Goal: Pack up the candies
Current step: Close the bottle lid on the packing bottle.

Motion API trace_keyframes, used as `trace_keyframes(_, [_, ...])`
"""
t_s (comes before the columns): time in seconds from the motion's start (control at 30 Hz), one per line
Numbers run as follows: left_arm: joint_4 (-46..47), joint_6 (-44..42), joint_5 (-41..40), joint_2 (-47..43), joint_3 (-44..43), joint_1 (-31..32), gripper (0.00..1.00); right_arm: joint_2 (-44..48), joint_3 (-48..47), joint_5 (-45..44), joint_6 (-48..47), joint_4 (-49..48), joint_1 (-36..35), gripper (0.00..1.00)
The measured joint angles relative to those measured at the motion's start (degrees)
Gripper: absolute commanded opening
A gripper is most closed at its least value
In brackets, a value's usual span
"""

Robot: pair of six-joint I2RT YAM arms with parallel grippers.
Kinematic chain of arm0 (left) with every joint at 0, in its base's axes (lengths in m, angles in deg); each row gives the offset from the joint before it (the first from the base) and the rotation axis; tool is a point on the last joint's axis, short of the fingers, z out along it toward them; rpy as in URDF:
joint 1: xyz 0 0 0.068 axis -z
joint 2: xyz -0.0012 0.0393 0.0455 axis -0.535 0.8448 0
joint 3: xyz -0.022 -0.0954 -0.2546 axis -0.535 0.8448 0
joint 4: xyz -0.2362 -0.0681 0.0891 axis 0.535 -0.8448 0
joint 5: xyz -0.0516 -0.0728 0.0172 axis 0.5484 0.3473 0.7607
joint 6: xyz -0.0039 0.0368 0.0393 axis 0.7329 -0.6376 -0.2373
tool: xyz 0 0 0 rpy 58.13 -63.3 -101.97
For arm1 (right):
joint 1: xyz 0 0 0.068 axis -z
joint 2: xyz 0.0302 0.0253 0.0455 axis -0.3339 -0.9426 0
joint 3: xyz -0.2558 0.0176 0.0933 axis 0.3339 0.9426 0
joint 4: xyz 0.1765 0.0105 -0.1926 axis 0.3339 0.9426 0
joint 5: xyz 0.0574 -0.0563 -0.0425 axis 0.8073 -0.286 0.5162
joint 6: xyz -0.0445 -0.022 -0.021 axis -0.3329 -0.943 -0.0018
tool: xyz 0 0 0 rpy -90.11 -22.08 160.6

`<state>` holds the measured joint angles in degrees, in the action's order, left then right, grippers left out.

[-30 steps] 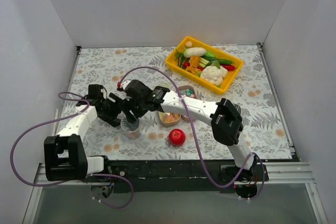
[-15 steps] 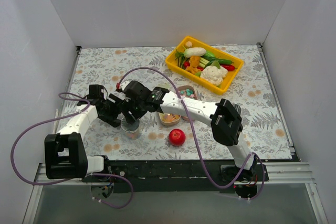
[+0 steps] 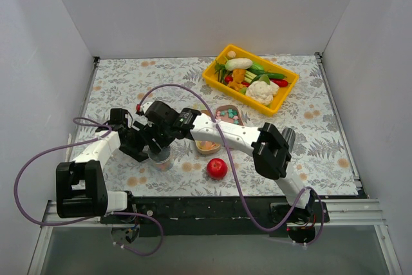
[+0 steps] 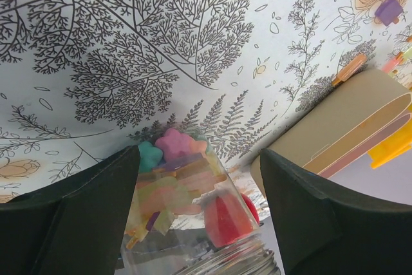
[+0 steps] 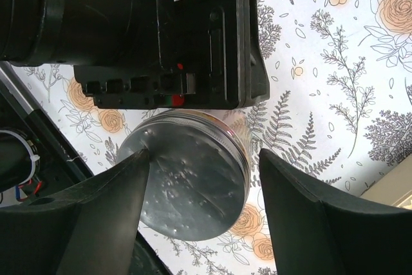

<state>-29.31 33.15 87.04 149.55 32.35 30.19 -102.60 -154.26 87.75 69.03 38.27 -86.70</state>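
Note:
A clear jar (image 3: pixel 159 158) stands on the floral cloth, filled with small pink, teal, yellow and orange candies (image 4: pixel 168 178). A silver lid (image 5: pixel 187 181) sits on top of it. My left gripper (image 3: pixel 145 148) is shut on the jar's body (image 4: pixel 193 223), one finger on each side. My right gripper (image 5: pixel 198 159) hangs directly over the lid with its fingers spread; the left fingertip (image 5: pixel 132 162) touches the rim, and a thin gap shows at the right one. More candies lie in two small dishes (image 3: pixel 207 147) (image 3: pixel 226 115).
A glossy red ball (image 3: pixel 217 168) lies near the front edge. A yellow tray (image 3: pixel 282 94) of toy vegetables stands at the back right. A tan dish (image 4: pixel 347 120) and loose candies (image 4: pixel 388 9) lie just beyond the jar. White walls enclose the table.
My right gripper and forearm have shifted a little left over the jar. My left arm has shifted slightly with it. The jar stays in place.

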Motion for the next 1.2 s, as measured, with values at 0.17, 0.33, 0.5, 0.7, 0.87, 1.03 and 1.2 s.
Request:
trace_keyframes(0.17, [0.17, -0.02, -0.04, 0.28, 0.00, 0.00, 0.75, -0.79, -1.38, -0.52, 0.26, 1.18, 0.00, 0.70])
trace_keyframes(0.33, [0.63, -0.02, -0.02, 0.66, 0.00, 0.00, 0.75, -0.81, -1.22, -0.31, 0.50, 1.16, 0.00, 0.66])
trace_keyframes(0.5, [0.76, -0.04, -0.02, 0.70, 0.00, -0.09, 0.75, -0.74, -0.83, 0.15, 0.74, 0.83, 0.00, 0.62])
trace_keyframes(0.7, [0.87, -0.17, -0.02, 0.70, 0.00, -0.39, 0.74, -0.74, -0.83, -0.15, 1.27, 1.25, 0.07, 0.69])
trace_keyframes(0.87, [0.87, -0.37, -0.02, 0.70, 0.00, -0.66, 0.75, -0.57, -0.90, -1.57, 1.55, 1.73, 0.07, 0.70])
trace_keyframes(1.03, [0.87, -0.44, -0.02, 0.70, 0.00, -0.81, 0.75, -0.83, -2.32, -2.86, 1.46, 4.31, 0.02, 0.66])
trace_keyframes(1.2, [0.87, -0.46, -0.04, 0.70, 0.26, -1.18, 0.75, -1.33, -3.17, -2.34, 1.68, 5.33, 0.17, 0.62])
